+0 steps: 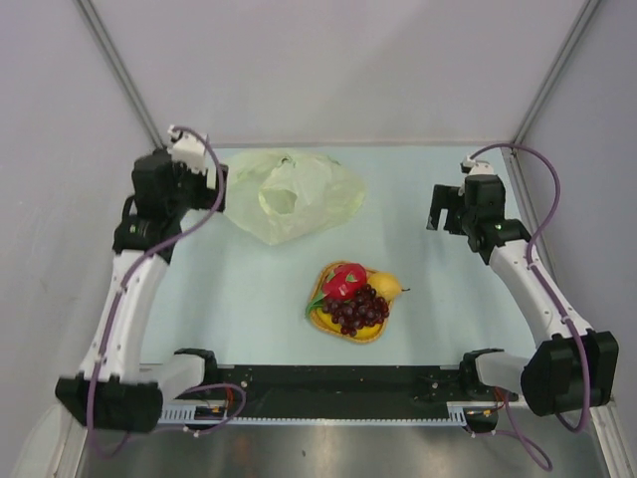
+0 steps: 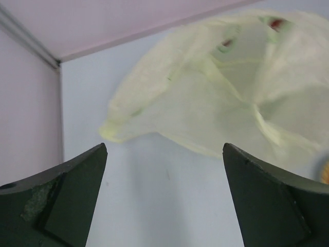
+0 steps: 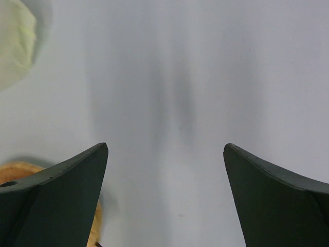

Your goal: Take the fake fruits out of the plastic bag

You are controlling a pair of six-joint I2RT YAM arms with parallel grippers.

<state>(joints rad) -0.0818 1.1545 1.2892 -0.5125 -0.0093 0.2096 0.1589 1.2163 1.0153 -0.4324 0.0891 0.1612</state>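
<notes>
The pale yellow-green plastic bag (image 1: pixel 291 196) lies crumpled at the back of the table, its mouth open upward. It fills the upper right of the left wrist view (image 2: pixel 226 98). The fake fruits sit on an orange woven mat (image 1: pixel 370 333) at the middle front: red dragon fruit (image 1: pixel 345 281), yellow pear-like fruit (image 1: pixel 385 286), dark grape bunch (image 1: pixel 358 311). The banana is mostly hidden under them. My left gripper (image 1: pixel 220 186) is open and empty, just left of the bag. My right gripper (image 1: pixel 439 207) is open and empty at the right, over bare table.
Grey enclosure walls stand behind and at both sides. The black base rail (image 1: pixel 328 390) runs along the near edge. An edge of the mat (image 3: pixel 15 172) and a corner of the bag (image 3: pixel 14 43) show at the left of the right wrist view.
</notes>
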